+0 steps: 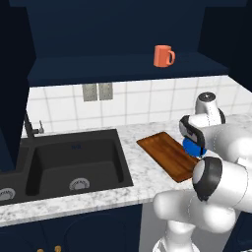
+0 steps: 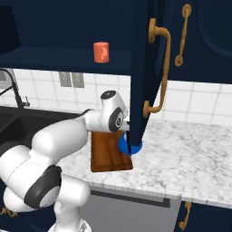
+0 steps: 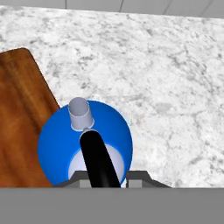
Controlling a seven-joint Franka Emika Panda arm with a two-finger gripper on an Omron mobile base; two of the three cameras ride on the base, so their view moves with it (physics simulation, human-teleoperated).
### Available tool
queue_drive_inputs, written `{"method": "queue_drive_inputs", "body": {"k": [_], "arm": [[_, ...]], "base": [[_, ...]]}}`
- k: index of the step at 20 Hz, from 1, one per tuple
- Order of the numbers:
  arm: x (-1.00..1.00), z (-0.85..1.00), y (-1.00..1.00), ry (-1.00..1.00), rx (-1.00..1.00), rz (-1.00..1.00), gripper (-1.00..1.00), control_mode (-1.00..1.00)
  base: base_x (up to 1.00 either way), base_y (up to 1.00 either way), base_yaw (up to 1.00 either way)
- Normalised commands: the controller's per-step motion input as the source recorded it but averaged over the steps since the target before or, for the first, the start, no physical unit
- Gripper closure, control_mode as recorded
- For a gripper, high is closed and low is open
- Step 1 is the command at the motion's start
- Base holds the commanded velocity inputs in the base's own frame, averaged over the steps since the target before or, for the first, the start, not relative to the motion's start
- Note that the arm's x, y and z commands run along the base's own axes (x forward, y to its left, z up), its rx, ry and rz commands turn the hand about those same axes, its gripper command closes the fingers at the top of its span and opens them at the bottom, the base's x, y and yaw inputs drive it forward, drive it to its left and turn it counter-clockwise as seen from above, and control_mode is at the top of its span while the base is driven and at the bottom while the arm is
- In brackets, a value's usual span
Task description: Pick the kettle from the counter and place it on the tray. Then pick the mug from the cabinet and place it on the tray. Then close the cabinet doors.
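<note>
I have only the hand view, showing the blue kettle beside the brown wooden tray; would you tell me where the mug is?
Observer: The orange-red cylindrical mug stands upright on the dark navy wall cabinet's shelf.
Operator: Thank you. Are the cabinet doors open?
Observer: Yes. A navy door with a brass handle stands open, partly hiding the kettle in the right base view.
Operator: What lies beyond the tray?
Observer: A black double sink, set into the counter to its left.

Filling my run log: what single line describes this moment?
phase: moving kettle | gripper: on its handle | kettle: over tray edge | mug: on cabinet shelf
</note>
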Motion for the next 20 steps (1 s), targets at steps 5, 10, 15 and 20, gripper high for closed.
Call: {"method": "queue_drive_inputs", "body": {"k": [5,10,15,20], "arm": [[0.12,0.17,0.70,-0.07,-0.04,0.00,1.00,-1.00],[0.39,0.01,0.54,0.00,-0.01,0.00,1.00,-1.00],[0.58,-0.03,0.19,0.00,0.00,0.02,1.00,-1.00],[0.34,-0.10,0.16,0.01,0.00,0.05,1.00,-1.00]], "base": [[0.00,0.00,0.00],[0.00,0.00,0.00],[0.00,0.00,0.00],[0.00,0.00,0.00]]}}
